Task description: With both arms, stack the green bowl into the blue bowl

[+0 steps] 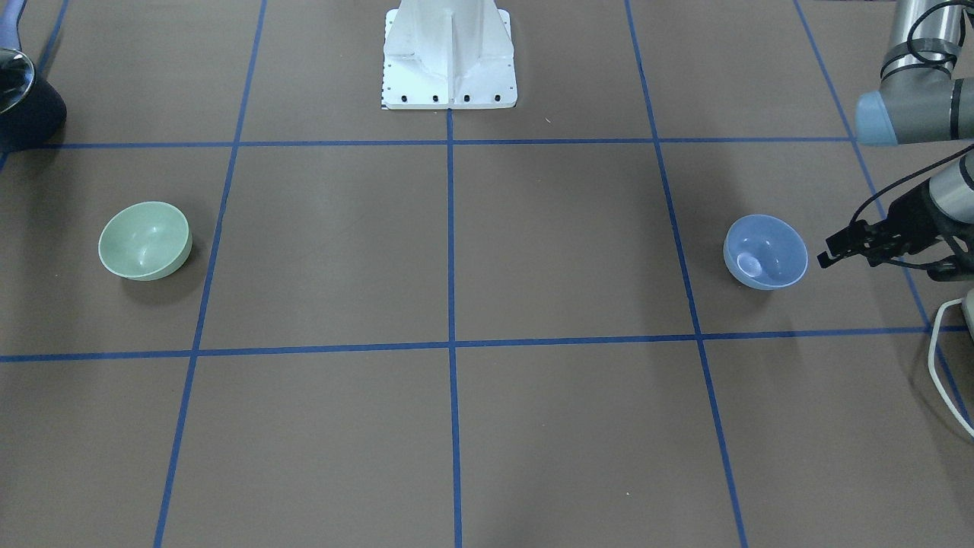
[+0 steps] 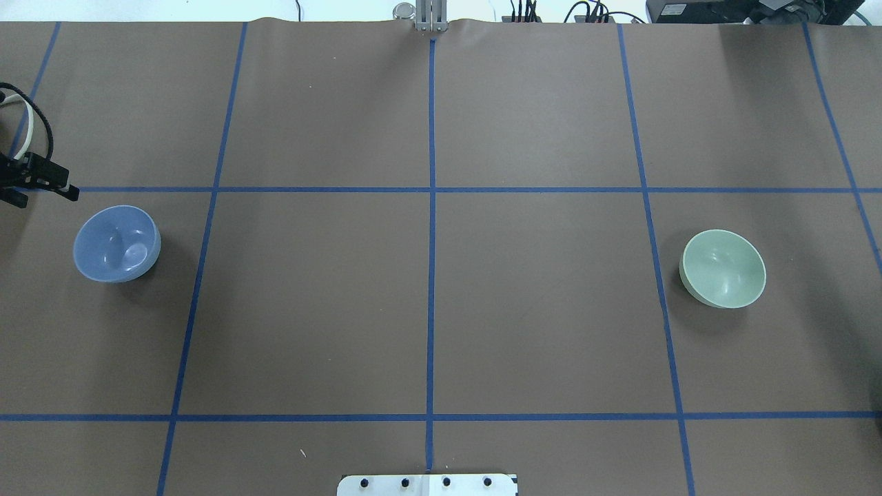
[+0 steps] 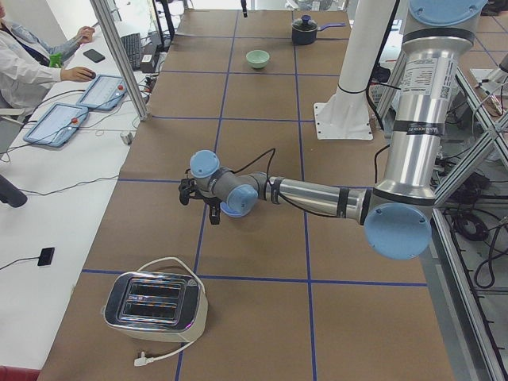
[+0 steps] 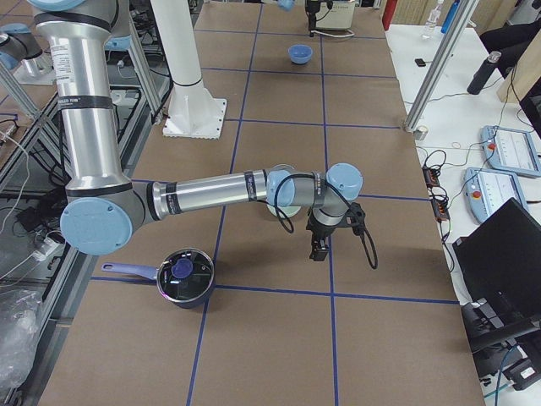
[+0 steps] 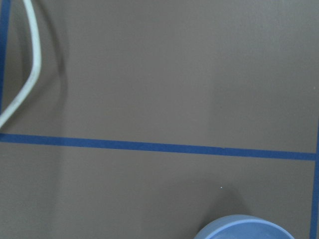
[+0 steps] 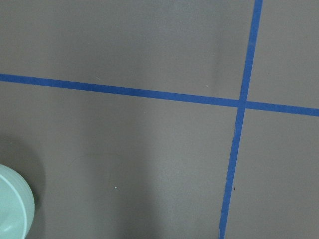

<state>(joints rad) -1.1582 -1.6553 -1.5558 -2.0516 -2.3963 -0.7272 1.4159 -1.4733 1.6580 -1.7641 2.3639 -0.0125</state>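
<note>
The green bowl (image 1: pixel 144 240) sits upright on the brown table, on the right-arm side (image 2: pixel 723 269). Its edge shows at the bottom left of the right wrist view (image 6: pixel 12 209). The blue bowl (image 1: pixel 765 251) sits upright on the left-arm side (image 2: pixel 116 243). Its rim shows at the bottom of the left wrist view (image 5: pixel 244 228). My left gripper (image 1: pixel 831 251) hovers just beside the blue bowl with its fingers apart and empty (image 2: pixel 48 193). My right gripper (image 4: pixel 317 249) hangs near the green bowl, towards the table's right edge. It is open.
A white pedestal base (image 1: pixel 449 57) stands at the robot's side of the table. A dark pot with a lid (image 4: pixel 182 277) sits past the green bowl. A toaster (image 3: pixel 155 305) with a white cord (image 1: pixel 940 358) sits past the blue bowl. Blue tape lines grid the table.
</note>
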